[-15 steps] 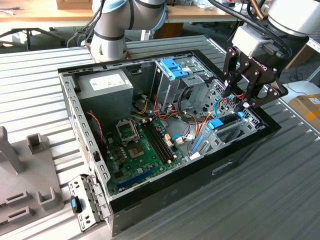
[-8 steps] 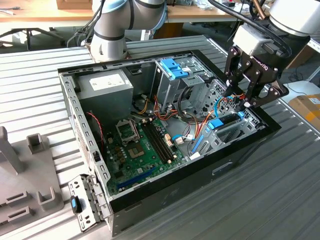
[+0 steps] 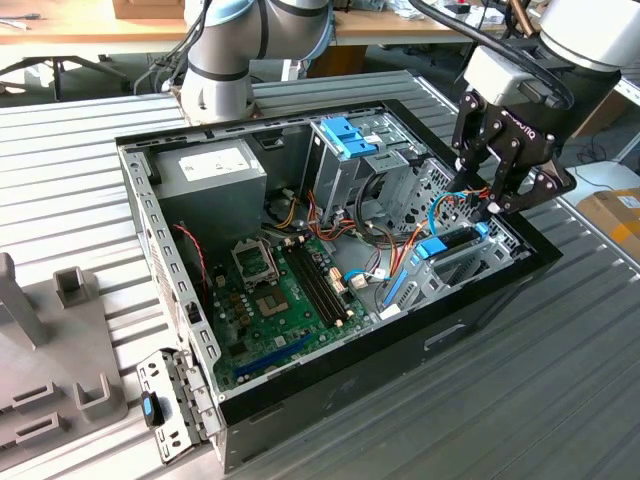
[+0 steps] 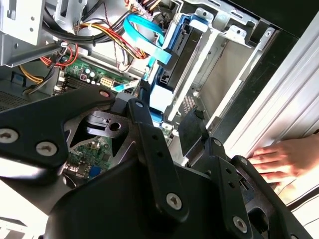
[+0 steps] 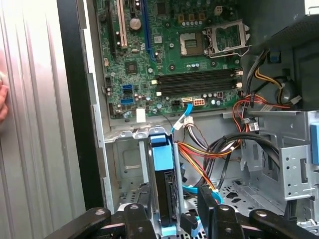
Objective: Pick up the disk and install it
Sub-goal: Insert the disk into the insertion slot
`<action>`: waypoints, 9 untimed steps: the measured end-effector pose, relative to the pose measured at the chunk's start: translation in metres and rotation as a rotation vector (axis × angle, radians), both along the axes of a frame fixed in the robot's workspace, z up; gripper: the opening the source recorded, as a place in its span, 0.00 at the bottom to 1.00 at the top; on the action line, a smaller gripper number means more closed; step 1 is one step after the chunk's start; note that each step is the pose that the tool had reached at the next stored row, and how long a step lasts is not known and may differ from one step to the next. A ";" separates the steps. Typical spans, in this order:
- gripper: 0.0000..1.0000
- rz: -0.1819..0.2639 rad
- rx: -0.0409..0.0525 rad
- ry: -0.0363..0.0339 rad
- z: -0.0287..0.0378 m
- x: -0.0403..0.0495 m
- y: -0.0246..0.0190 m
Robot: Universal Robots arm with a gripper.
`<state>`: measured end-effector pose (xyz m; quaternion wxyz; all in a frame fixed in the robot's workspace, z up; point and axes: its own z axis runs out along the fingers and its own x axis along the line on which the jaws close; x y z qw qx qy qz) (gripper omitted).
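First wrist view: your disk [image 5: 164,181] is sitting on edge in the slot of the drive bay [image 5: 124,164], just beside the motherboard [image 5: 169,50], long axis running along the slot, blue bracket end pointing at the board. Your gripper [image 5: 172,211] is hanging spread, a finger on either side (not pinching, looks like), probably because the slot's walls are carrying the disk.
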<state>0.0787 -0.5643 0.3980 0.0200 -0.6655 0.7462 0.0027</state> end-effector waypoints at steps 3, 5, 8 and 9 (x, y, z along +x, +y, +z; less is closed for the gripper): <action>0.50 -0.029 0.0001 0.0000 -0.0002 0.0003 0.0002; 0.50 -0.060 0.0003 0.0000 -0.0003 0.0004 0.0002; 0.50 -0.108 0.0004 0.0000 -0.0004 0.0004 0.0002; 0.50 -0.121 0.0005 0.0000 -0.0004 0.0004 0.0002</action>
